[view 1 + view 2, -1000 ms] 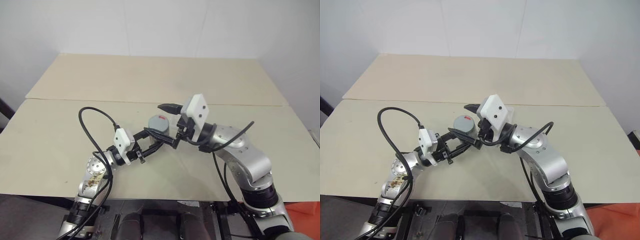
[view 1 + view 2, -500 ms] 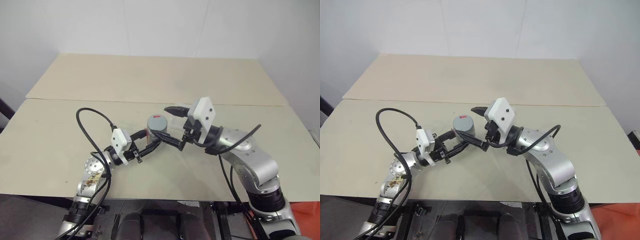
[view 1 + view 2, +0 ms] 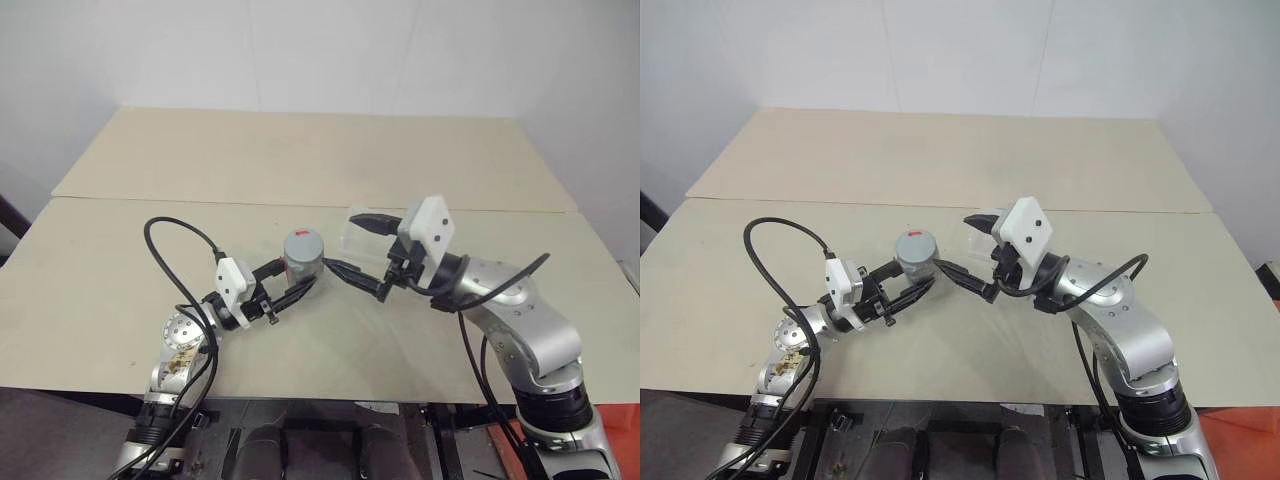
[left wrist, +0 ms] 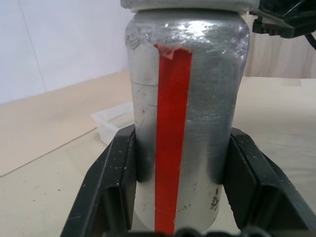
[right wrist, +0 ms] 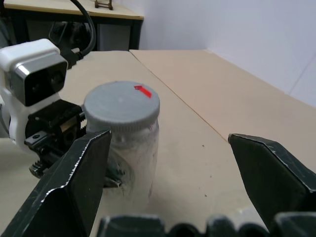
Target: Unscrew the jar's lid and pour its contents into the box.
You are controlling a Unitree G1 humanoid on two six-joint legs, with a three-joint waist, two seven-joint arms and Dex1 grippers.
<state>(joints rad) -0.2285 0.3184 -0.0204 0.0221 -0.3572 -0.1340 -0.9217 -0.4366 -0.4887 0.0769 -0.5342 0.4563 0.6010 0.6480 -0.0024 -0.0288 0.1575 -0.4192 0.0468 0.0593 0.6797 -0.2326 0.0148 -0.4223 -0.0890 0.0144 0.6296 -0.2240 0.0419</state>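
**Left claw clamped on the capped jar, right claw spread wide beside it**

Nearest the robot, the left claw point(image 3: 290, 283) reaches forward and toward the right over the pale surface point(image 3: 120, 290); its two black fingers point(image 4: 111, 182) are clamped on the lower body of the jar point(image 3: 303, 259), one on each side, as the left wrist view shows plainly; the jar stands upright in that grip, silvery-grey, with a strip of red tape point(image 4: 170, 138) running down its side; whether its base touches the surface I cannot tell.

The lid point(image 5: 121, 105) is on the jar, a flat grey disc with a small red mark near its edge; the contents are hidden inside the jar.

Just to the right of the jar, the right claw point(image 3: 362, 252) points toward the left with its fingers wide apart and holding nothing; in the right wrist view its two fingers point(image 5: 74, 180) stand well apart, the jar seen near one of them; in the head views the lower fingertip lies just beside the jar and the upper one is raised farther back; neither visibly touches the jar or the lid.

Farther back, just behind the right claw, the box point(image 3: 362, 236) of clear plastic sits on the surface, close to the jar but apart from it; the left wrist view shows a corner of it beyond the jar; what lies in it cannot be made out.
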